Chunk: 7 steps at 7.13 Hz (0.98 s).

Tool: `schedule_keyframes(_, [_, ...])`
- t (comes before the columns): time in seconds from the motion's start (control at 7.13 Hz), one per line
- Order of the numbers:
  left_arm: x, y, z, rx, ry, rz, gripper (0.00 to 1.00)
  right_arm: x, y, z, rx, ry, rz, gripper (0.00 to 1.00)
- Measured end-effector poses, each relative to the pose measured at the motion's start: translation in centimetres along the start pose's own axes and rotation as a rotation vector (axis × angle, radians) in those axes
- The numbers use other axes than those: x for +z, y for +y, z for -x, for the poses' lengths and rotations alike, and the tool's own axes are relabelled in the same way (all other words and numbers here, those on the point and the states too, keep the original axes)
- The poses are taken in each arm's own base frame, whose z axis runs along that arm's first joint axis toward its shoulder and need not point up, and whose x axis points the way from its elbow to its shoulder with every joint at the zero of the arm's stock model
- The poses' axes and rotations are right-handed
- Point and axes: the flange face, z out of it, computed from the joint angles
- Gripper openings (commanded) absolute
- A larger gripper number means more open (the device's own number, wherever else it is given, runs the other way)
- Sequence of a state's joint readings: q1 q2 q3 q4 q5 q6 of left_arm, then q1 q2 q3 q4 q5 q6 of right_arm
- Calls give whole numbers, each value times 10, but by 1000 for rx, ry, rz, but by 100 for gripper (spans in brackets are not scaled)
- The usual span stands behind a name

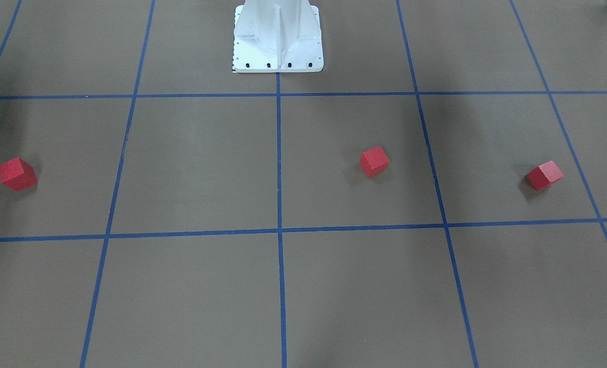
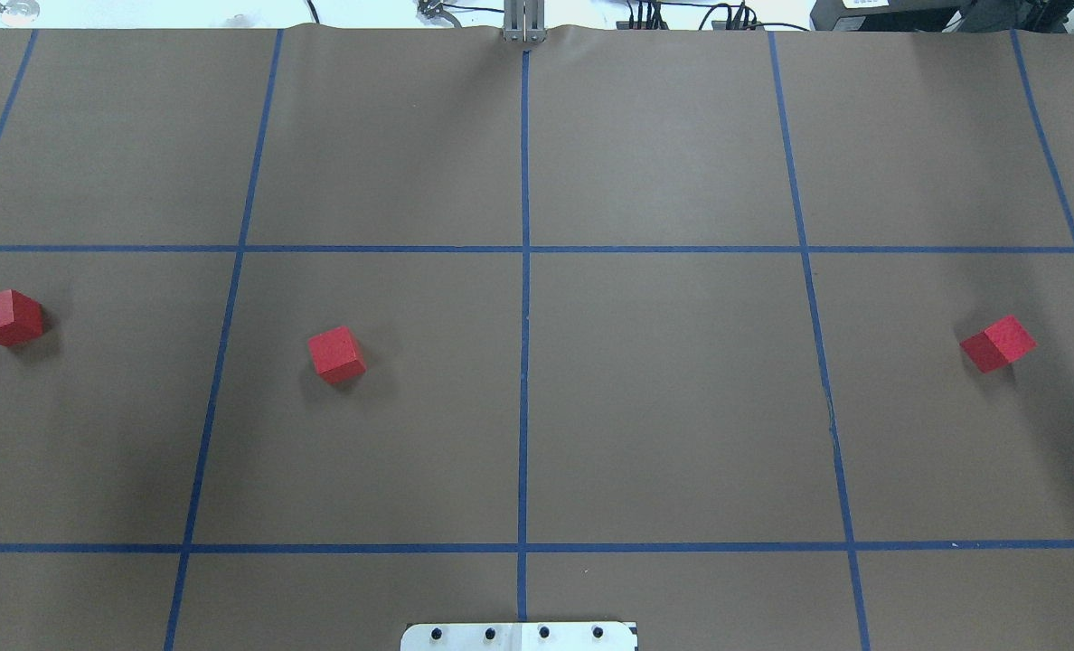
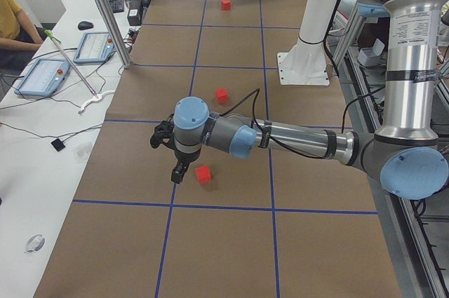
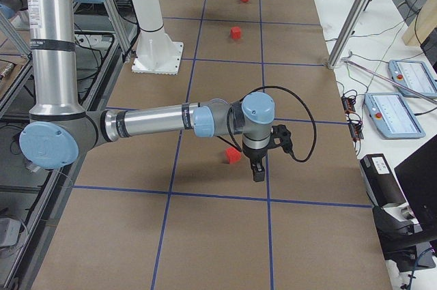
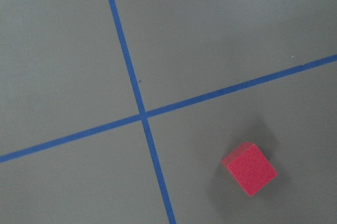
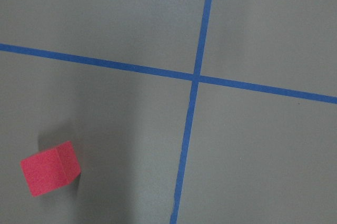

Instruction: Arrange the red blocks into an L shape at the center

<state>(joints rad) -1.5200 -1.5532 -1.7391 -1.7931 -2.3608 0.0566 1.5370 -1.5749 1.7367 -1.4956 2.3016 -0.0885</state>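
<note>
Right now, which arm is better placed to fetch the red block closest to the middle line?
Left, probably. That block lies on the left arm's half, and the left gripper hovers by the outermost block on that side. The right gripper is beyond the middle line, beside the far block.

Seen from overhead, the center [image 2: 524, 398] is bare brown mat carrying only its blue tape line [image 2: 524, 316]. It is open on every side as far as the nearest red block [image 2: 336, 353] at 9 o'clock. Further along 9 o'clock the second red block [image 2: 8, 317] sits by the frame's edge, and the third red block [image 2: 997, 344] lies well apart at 3 o'clock. At 6 o'clock the white base plate [image 2: 519, 636] bounds the way. At 12 o'clock the mat runs to a metal post [image 2: 523, 25] and cables [image 2: 650, 14]. In the side views the left arm [image 3: 295, 140] spans above the mat, with the left gripper [image 3: 178, 172] near an end block. The right arm [image 4: 157, 123] spans the other end, with the right gripper [image 4: 257, 168] near its block.
</note>
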Motion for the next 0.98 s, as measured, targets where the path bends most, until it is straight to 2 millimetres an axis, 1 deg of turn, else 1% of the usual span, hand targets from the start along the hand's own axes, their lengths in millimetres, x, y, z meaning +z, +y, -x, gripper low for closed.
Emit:
schedule_keyframes(0.14, [-7,-18,-7,43,-1,-41,100,-1,-4,1,-23,1,-36,100])
schedule_keyframes(0.28, [-12,-31,-12,73,0,-70,100,-2,-6,2,-21,1,-52,100])
schedule_keyframes(0.56, [-17,-41,-18,102,1,-96,100,-4,-10,7,-46,-1,-87,99])
schedule_keyframes(0.7, [-18,-42,-20,119,2,-109,100,2,-13,18,-83,-10,-99,99])
schedule_keyframes(0.84, [-14,-42,-21,135,4,-117,100,17,-16,36,-109,-26,-84,99])
schedule_keyframes(0.98, [-9,-43,-23,147,7,-118,100,35,-18,56,-109,-46,-55,99])
